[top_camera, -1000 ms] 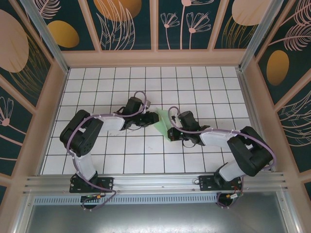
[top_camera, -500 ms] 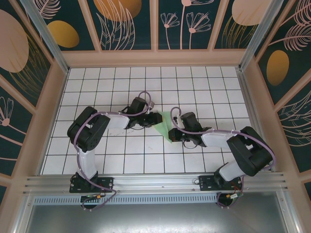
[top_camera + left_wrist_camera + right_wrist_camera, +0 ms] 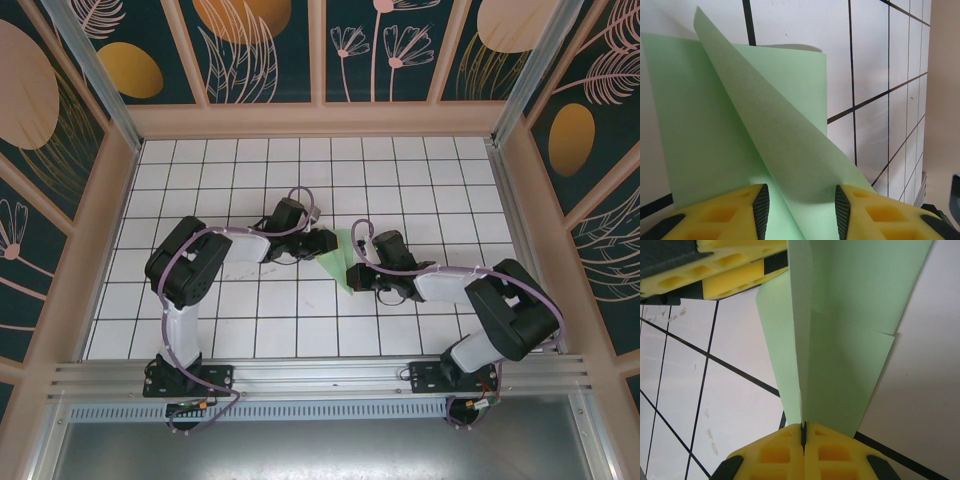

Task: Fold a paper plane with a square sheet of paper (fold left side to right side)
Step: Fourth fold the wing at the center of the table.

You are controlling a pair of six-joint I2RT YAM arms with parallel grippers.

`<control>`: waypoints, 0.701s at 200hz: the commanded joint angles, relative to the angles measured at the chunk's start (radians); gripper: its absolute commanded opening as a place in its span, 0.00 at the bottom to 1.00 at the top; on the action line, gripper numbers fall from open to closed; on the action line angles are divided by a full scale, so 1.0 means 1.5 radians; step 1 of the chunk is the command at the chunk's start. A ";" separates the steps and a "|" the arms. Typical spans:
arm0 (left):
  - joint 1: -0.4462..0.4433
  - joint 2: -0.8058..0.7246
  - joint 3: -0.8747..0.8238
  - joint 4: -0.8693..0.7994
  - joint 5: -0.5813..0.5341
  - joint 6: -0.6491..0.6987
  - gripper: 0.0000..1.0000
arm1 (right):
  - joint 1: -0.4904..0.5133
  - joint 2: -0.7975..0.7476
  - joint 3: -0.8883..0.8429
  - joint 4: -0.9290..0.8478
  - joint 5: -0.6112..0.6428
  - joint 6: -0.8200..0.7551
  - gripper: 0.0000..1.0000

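The white tiled bench (image 3: 260,322) is carrying everything. The left arm (image 3: 190,265) and the right arm (image 3: 500,312) are reaching inward from the near edge and meeting near its middle. Between them the square sheet of paper (image 3: 338,262), pale green and partly folded, is lying on the tiles with one flap rising off the surface. The right claw (image 3: 803,432) is pinching a raised crease of the sheet, jaws pressed together. The left claw (image 3: 801,200) is standing with its jaws apart, the lifted flap passing between them unsqueezed.
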 commanded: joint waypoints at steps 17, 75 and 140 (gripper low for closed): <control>-0.005 0.024 0.010 -0.030 -0.016 0.004 0.44 | -0.005 0.018 -0.010 0.022 -0.025 0.000 0.00; -0.006 0.027 0.011 -0.051 -0.028 0.013 0.43 | -0.006 0.010 -0.004 0.021 -0.030 -0.001 0.11; -0.006 0.030 0.013 -0.058 -0.033 0.016 0.44 | -0.029 -0.042 0.019 -0.002 -0.045 -0.010 0.34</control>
